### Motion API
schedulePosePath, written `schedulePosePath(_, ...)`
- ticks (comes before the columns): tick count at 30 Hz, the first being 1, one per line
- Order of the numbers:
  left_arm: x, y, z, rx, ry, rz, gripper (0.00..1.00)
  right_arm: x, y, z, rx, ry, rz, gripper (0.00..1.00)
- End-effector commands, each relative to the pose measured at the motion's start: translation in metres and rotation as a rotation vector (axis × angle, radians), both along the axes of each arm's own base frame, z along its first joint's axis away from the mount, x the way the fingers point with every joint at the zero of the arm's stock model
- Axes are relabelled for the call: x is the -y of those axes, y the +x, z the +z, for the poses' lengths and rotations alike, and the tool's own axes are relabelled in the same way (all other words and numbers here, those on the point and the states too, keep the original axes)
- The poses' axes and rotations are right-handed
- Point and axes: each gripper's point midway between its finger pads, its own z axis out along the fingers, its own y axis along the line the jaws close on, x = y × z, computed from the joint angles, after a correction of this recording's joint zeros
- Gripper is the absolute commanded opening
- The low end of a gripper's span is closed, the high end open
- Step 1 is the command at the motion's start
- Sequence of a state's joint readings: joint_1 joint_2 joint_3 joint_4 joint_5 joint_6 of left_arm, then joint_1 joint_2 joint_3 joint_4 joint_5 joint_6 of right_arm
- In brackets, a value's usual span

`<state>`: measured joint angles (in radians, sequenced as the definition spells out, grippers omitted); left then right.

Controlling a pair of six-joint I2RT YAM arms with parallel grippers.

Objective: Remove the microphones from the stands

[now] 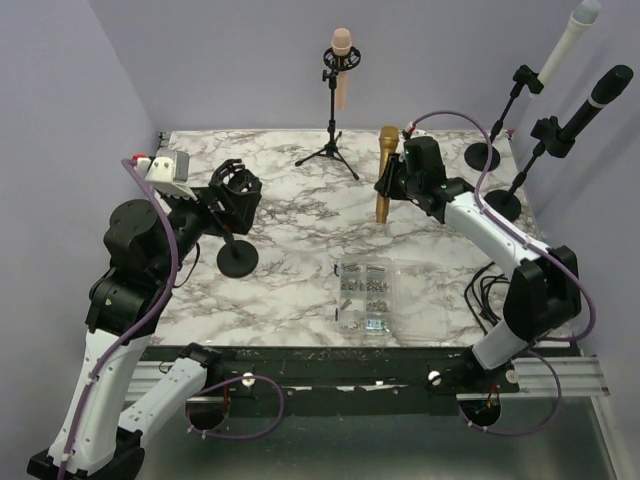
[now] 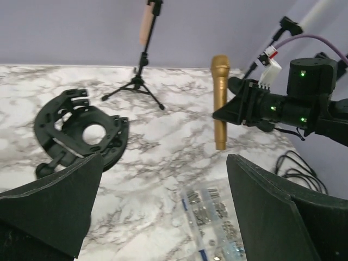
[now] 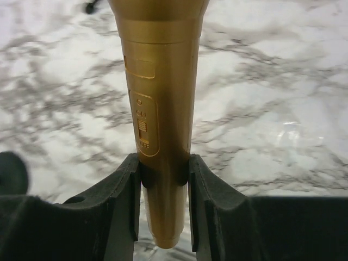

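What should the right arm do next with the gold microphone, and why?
Probably lower it onto the table and release: the right tool grips the gold microphone upright, clear of the empty shock mount.

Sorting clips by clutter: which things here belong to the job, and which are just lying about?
Job: gold microphone, right gripper holding it, empty black stand.
Lying about: pink microphone, white microphone, black microphone, clear screw box.
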<state>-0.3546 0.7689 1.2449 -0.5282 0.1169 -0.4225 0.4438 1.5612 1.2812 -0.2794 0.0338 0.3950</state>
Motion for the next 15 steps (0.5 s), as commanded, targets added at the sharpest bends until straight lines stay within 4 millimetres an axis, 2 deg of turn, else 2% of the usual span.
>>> schedulePosePath(1,-0.042,0.007,-0.036,-0.032,0.149,0.204,0.99,0.049,0.028,-0.047,-0.088,-0.215,-0.127,0.01)
schedulePosePath(6,-0.052,0.004,-0.056,-0.070,0.186,0.240,0.99,0.060,0.048,-0.085,-0.175,-0.264,-0.150,0.01)
schedulePosePath(12,-0.052,0.008,-0.058,-0.146,0.166,0.268,0.98,0.060,0.043,-0.124,-0.272,-0.290,-0.136,0.01)
schedulePosePath(15,-0.062,0.016,-0.061,-0.213,0.169,0.350,0.96,0.060,0.039,-0.138,-0.296,-0.300,-0.128,0.01)
